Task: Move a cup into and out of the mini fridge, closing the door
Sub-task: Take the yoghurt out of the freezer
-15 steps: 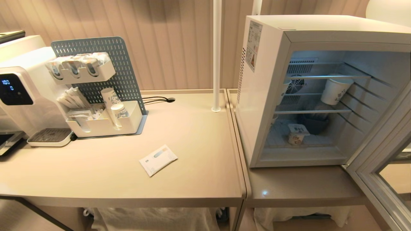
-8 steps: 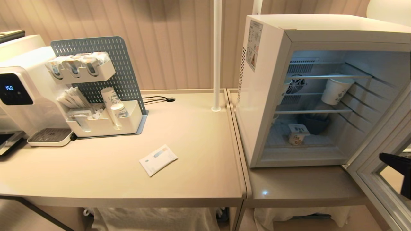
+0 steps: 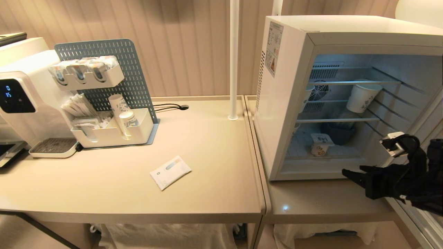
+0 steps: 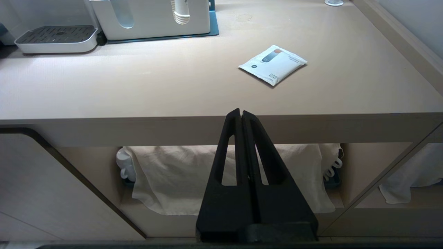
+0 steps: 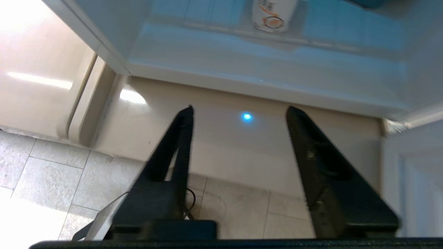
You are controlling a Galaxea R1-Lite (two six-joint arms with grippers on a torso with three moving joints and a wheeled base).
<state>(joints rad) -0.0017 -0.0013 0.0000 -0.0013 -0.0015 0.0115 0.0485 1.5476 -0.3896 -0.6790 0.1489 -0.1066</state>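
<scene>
The white mini fridge (image 3: 287,103) stands on the right-hand table with its door (image 3: 431,117) swung wide open to the right. The cup (image 3: 320,144), a small white pot with a foil lid, sits on the fridge floor; the right wrist view shows it (image 5: 273,14) far ahead. My right gripper (image 3: 352,170) hovers over the table just outside the fridge's lower right corner. It is open (image 5: 238,110) and holds nothing. My left gripper (image 4: 239,112) is shut and empty, parked below the left table's front edge.
A taller paper cup (image 3: 361,97) hangs in the wire shelf and a dark blue tub (image 3: 339,133) sits behind the pot. On the left table lie a white sachet (image 3: 170,172), a pegboard organiser (image 3: 110,131) and a water dispenser (image 3: 20,100). A white pole (image 3: 233,58) stands between.
My right arm has come into the head view from the lower right and reached leftward to the fridge's open front. The cup and door have not moved.
</scene>
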